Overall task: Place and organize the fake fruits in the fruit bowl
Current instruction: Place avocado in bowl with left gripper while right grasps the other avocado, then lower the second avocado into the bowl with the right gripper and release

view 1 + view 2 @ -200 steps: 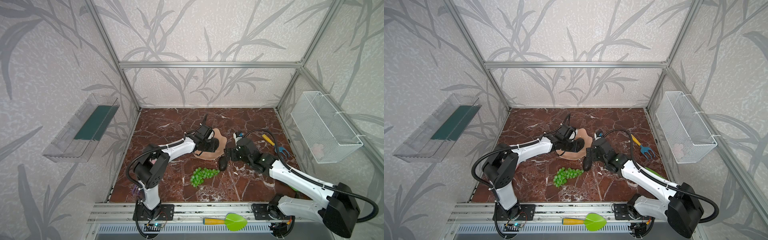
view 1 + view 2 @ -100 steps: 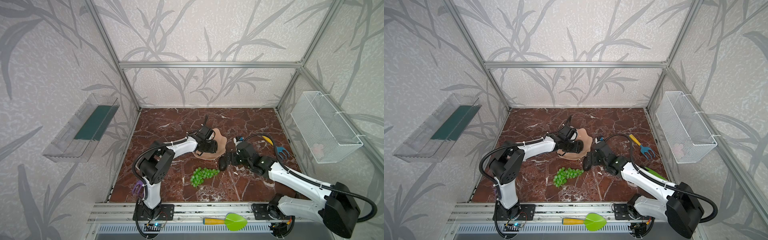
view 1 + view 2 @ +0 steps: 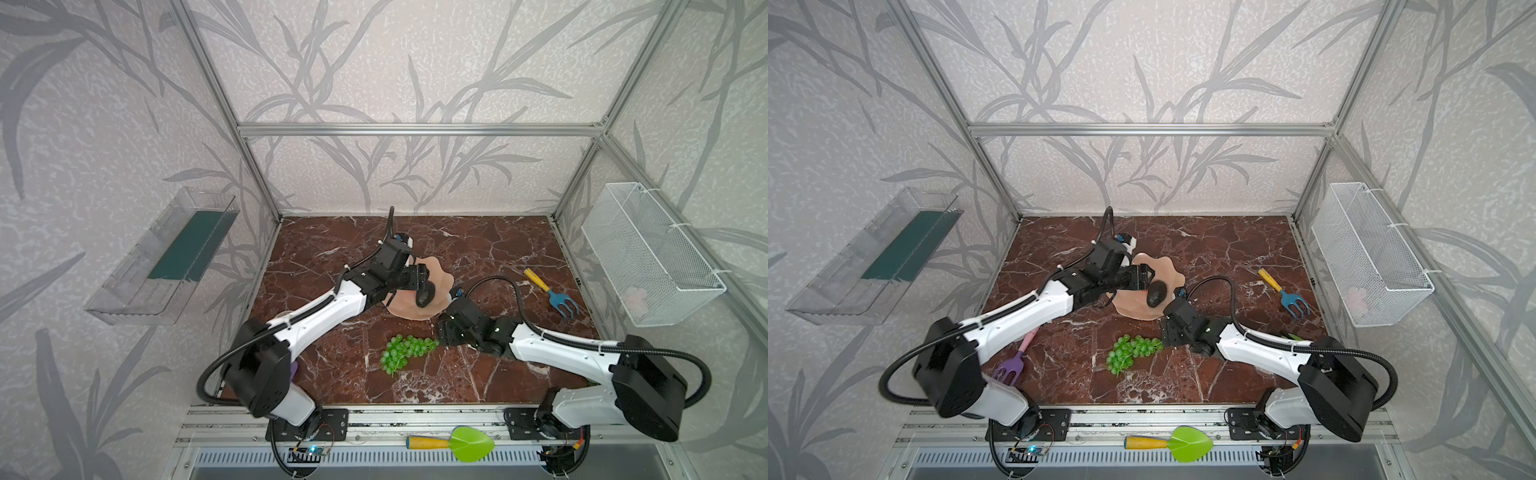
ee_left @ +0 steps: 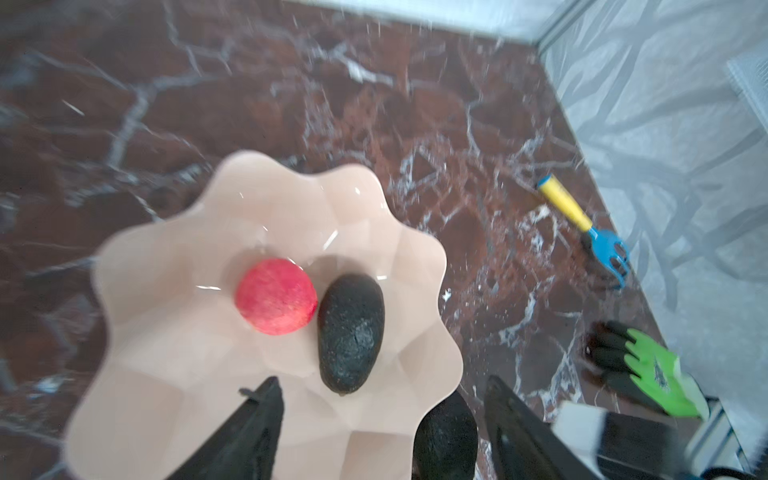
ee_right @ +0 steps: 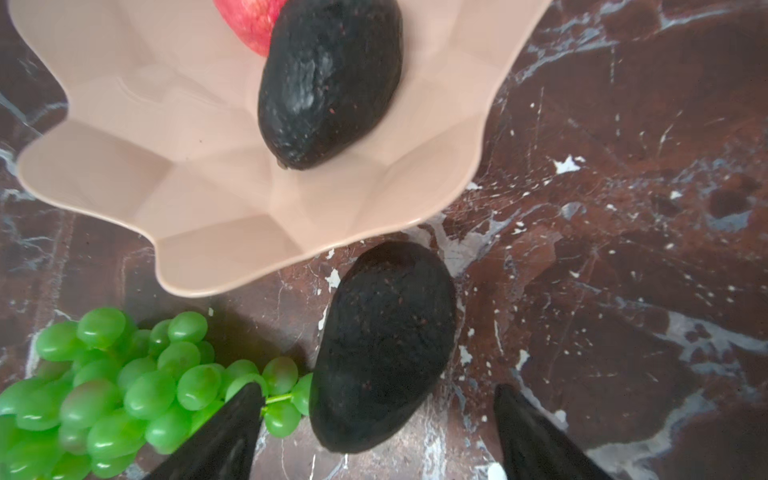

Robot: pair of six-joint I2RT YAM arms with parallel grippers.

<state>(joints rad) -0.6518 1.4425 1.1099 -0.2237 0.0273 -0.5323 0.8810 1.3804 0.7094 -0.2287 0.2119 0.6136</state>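
**Right gripper (image 5: pixel 378 387) spread around the second avocado (image 5: pixel 382 349)**

No fruit is pinched by the right gripper. Its jaws are spread, with one finger on each side of the second avocado, and no contact can be made out. That avocado lies on the table (image 5: pixel 623 291), just outside the rim of the bowl (image 5: pixel 145 166). The grapes (image 5: pixel 124 386) lie on the table close against the avocado's other side. One finger (image 5: pixel 224 436) is set right over the end of the bunch.

The left gripper (image 4: pixel 382 380) is held above the bowl, jaws likewise spread and empty. The first avocado (image 4: pixel 351 332) and the red fruit (image 4: pixel 276 296) rest free in the bowl, touching each other.

The step in hand is judged to be the grasp of the second avocado.

- **Centring:** the jaws should be centred on the avocado's widest part and closed across its short width, so that the egg shape is not squeezed out toward either end.
- **Grapes:** the finger on the grape side should be slipped between bunch and avocado before closing. Otherwise a grape or the stem may be caught and dragged along.
- **Lift:** the fruit should be raised well clear of the wavy rim before it is carried inward.
- **Left gripper:** it is best drawn away first, since it is still over the bowl.
- **Placing:** the bare part of the bowl beside the first avocado looks suited for setting it down.
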